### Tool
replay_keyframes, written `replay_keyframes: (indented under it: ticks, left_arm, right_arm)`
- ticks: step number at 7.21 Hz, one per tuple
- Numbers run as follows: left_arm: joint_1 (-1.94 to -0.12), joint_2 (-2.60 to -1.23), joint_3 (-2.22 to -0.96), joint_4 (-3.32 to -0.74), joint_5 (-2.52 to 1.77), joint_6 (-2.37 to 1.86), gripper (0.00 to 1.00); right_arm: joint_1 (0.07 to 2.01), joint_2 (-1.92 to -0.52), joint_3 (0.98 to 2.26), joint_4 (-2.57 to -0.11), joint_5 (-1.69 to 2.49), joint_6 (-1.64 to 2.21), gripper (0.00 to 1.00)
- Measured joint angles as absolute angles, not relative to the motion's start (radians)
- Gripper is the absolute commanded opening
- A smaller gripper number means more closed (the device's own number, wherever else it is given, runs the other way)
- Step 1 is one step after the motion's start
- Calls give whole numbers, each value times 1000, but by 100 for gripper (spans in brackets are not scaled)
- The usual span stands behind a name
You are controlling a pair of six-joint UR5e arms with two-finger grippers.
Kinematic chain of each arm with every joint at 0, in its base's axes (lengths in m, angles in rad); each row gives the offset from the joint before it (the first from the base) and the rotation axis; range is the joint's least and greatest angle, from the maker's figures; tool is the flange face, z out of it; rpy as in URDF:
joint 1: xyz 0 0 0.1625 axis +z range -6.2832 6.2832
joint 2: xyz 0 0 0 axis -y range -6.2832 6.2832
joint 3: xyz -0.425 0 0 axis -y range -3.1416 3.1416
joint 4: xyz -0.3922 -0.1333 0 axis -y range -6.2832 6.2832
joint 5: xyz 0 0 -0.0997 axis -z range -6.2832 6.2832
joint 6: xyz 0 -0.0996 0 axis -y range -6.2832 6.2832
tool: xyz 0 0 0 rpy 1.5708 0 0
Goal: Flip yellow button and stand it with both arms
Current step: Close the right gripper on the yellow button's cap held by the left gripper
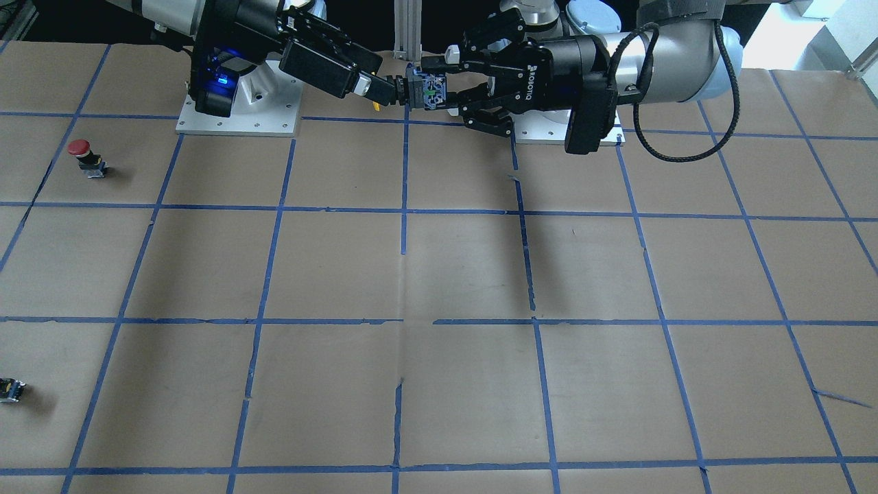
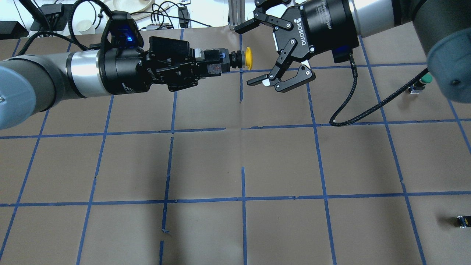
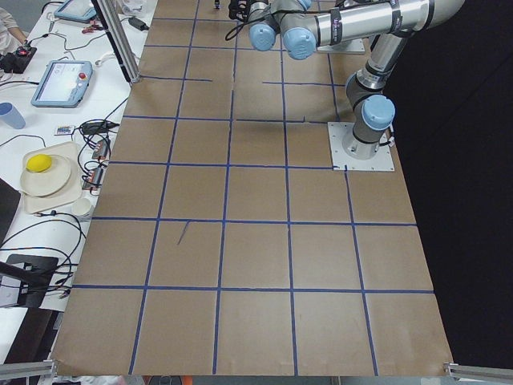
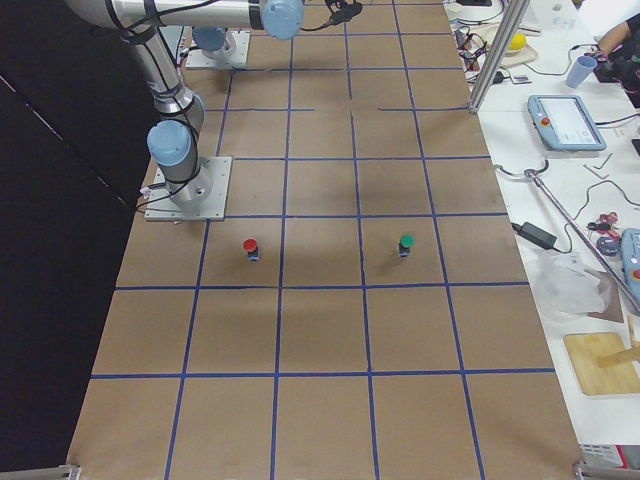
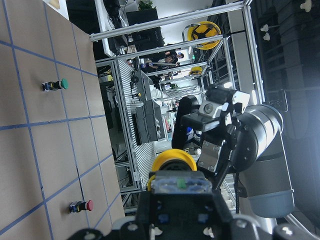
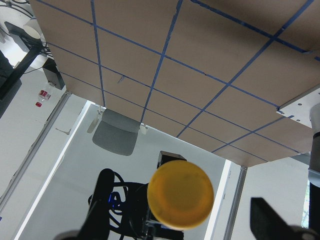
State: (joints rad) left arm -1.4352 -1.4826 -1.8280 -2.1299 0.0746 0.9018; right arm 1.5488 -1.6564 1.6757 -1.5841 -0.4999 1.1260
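Observation:
My left gripper [image 2: 218, 66] is shut on the black body of the yellow button [image 2: 249, 58] and holds it level, high above the table, cap pointing at my right gripper [image 2: 247, 54]. The right gripper is open, its fingers spread either side of the cap without touching it. In the front-facing view the left gripper [image 1: 439, 86] clamps the grey-blue terminal end [image 1: 426, 93], and the right gripper [image 1: 384, 90] shows edge-on. The right wrist view looks straight at the yellow cap [image 6: 180, 192]. The left wrist view shows the button [image 5: 175, 165] from behind.
A red-capped button [image 1: 86, 156] stands on the robot's right side of the brown gridded table [image 1: 439, 274]. A green-capped button [image 2: 423, 80] stands near it.

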Motion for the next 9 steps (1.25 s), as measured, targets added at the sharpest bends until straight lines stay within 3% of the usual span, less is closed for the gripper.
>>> replay_keyframes:
  ticks: [3,6,9]
  left_arm:
    - [-1435,-1487,-1827,-2129,74,900,4]
    - [-1436,-1482,-1828,-2129,74,900,4]
    - [-1436,-1480,-1830,-2129,74,900,4]
  right_arm:
    - [1549,-1654,1677,-1584,-507,1128,68]
    - [1547,-1650,1677,-1585,-512,1128,74]
    - [1546,-1650,1677,-1583,-518,1130,33]
